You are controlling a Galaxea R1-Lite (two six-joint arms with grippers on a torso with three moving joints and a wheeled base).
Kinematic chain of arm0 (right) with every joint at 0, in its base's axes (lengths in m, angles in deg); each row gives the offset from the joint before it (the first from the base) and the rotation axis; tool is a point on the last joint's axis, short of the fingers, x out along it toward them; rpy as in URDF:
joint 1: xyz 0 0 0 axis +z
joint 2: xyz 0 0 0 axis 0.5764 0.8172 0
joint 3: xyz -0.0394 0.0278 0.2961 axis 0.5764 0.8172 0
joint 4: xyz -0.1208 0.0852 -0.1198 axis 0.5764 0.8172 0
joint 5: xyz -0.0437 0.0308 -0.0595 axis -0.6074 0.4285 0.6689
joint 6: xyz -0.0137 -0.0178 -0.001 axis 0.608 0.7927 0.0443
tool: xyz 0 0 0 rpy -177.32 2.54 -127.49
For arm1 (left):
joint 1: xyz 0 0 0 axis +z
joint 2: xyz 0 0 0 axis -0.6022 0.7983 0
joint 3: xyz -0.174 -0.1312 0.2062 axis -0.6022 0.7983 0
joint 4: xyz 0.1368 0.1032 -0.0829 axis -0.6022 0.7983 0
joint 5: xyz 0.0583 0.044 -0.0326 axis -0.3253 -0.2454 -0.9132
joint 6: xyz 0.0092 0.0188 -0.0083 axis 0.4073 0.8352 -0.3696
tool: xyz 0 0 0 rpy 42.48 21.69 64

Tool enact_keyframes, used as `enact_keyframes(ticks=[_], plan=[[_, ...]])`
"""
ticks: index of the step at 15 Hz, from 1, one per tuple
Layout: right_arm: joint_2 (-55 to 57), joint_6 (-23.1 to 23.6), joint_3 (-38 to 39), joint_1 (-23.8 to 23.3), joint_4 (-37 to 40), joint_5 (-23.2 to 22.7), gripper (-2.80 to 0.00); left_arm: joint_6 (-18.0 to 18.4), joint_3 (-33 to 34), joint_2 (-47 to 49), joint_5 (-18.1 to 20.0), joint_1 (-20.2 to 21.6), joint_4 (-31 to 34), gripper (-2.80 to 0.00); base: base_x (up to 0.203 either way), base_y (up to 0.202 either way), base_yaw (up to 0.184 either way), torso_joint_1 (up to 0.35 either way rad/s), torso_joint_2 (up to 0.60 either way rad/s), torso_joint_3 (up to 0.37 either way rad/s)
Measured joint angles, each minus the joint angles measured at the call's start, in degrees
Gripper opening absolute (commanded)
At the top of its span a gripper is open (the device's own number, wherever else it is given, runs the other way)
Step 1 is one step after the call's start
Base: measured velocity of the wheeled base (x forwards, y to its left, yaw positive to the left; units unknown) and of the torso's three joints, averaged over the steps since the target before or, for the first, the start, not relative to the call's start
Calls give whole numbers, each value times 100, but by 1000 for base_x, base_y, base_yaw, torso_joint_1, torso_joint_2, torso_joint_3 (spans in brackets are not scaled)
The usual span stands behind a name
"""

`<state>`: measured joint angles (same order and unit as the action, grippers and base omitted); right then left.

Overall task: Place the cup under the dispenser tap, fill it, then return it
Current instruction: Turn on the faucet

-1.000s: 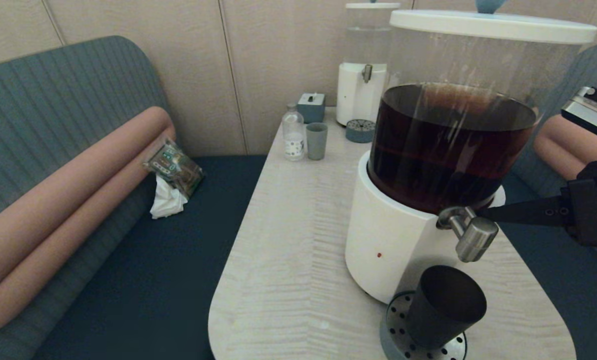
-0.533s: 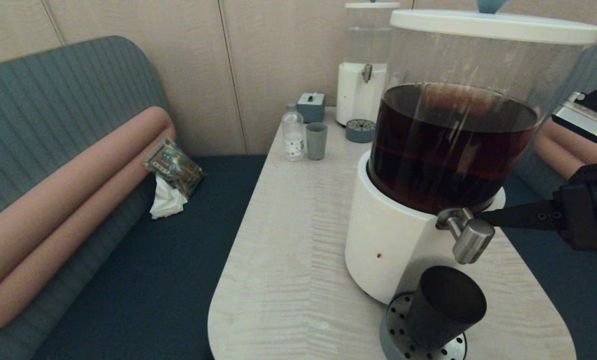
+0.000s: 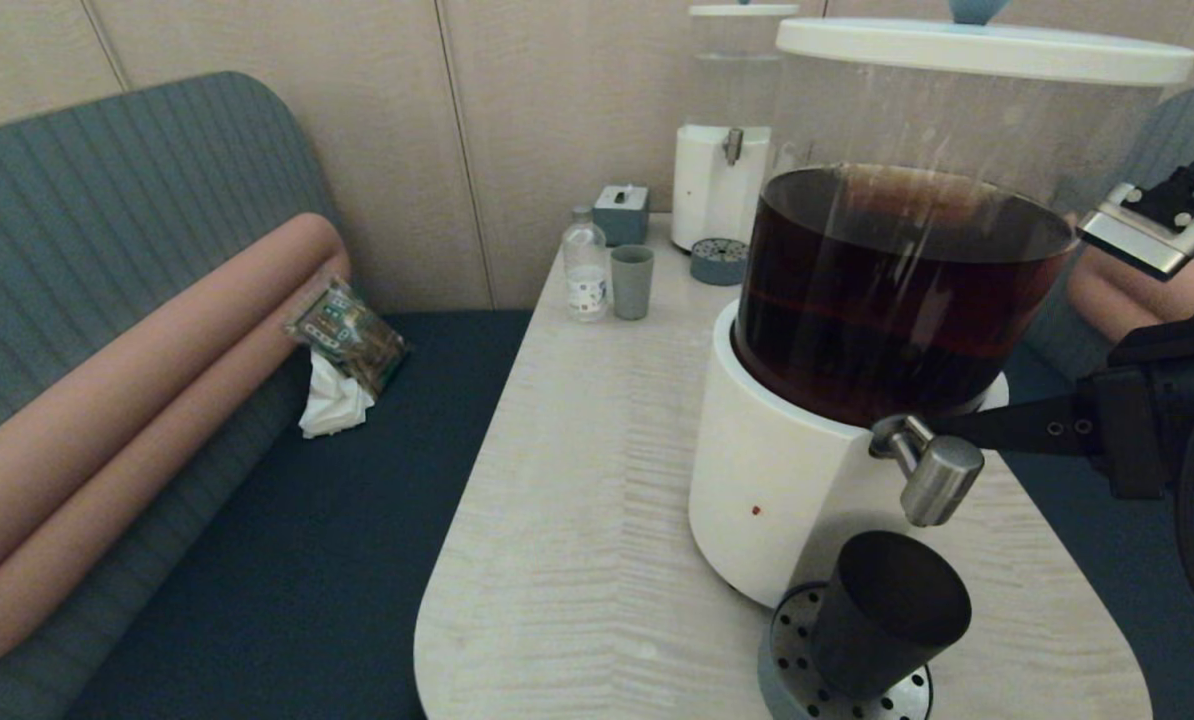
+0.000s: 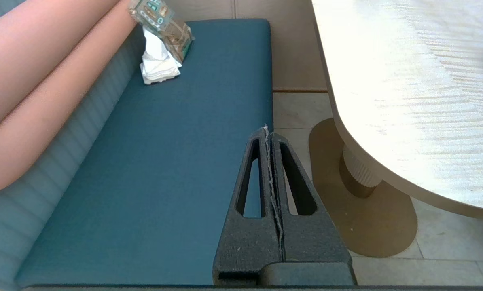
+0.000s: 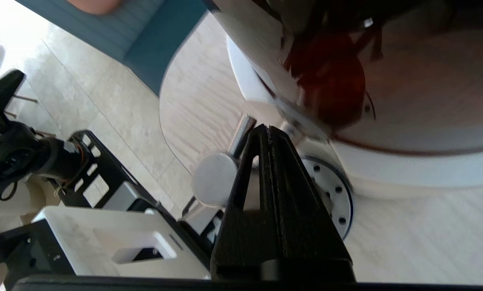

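Observation:
The matte black cup (image 3: 887, 610) stands on the perforated drip tray (image 3: 785, 640), directly below the brushed-steel dispenser tap (image 3: 935, 470) of the big white-based dispenser (image 3: 787, 480) holding dark brown liquid. My right gripper (image 3: 947, 428) is shut and reaches in from the right, its tip against the back of the tap's neck. In the right wrist view the shut gripper (image 5: 267, 129) lies beside the tap (image 5: 214, 180); the cup is hidden there. No stream shows from the tap. My left gripper (image 4: 267, 131) is shut and empty, parked low over the bench edge.
At the table's far end stand a grey-green tumbler (image 3: 633, 282), a small bottle (image 3: 586, 270), a grey box (image 3: 622, 213) and a clear-liquid dispenser (image 3: 722, 150). A teal bench (image 3: 307, 520) with a packet and tissue (image 3: 342, 350) lies left.
My right arm has slid a little leftward, pressing its shut tip closer in behind the tap. The tap has shifted slightly left. The cup has stayed put.

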<state>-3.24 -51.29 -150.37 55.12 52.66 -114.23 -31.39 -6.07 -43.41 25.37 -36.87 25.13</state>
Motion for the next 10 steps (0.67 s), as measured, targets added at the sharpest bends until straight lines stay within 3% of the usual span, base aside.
enact_keyframes(ticks=[10], plan=[[-26, 9, 185, 9, -335, -558, -280, 0, -2, 0, -2, 0, 2, -280, 0, 0, 0, 0, 0, 0]])
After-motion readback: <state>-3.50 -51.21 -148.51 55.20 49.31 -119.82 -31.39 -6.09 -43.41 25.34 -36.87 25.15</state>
